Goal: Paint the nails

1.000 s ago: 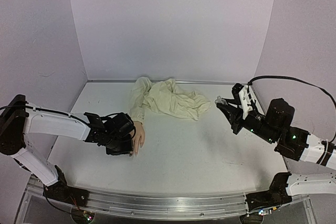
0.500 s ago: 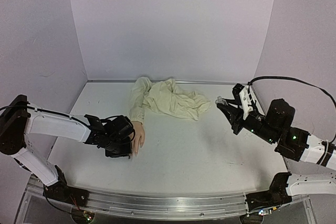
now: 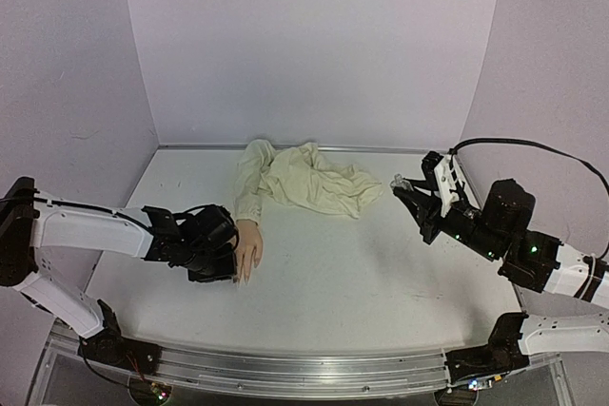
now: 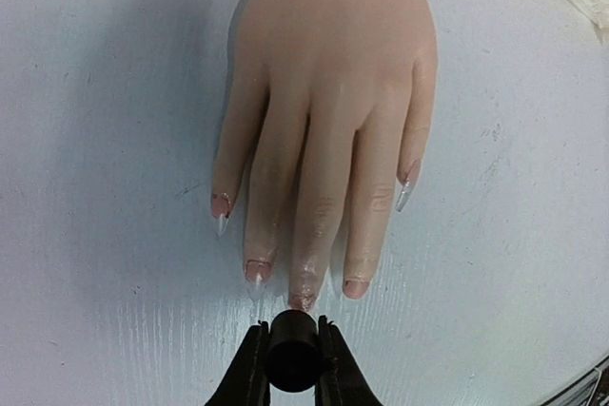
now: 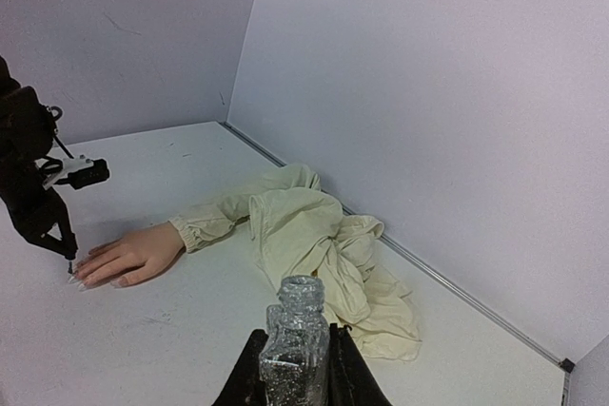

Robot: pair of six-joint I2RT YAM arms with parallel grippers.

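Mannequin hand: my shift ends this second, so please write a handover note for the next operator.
Left pincer: shut on the brush cap, poised at the middle nail.
Right pincer: shut on the open polish bottle, far right, apart from the mannequin hand.
Hand lies palm down on the table, sleeve bunched behind.
Done: bottle opened, brush out. Whether any nails are coated: cannot tell.
Left: coat the nails, recap.

White table bears a mannequin hand and cream sleeve.
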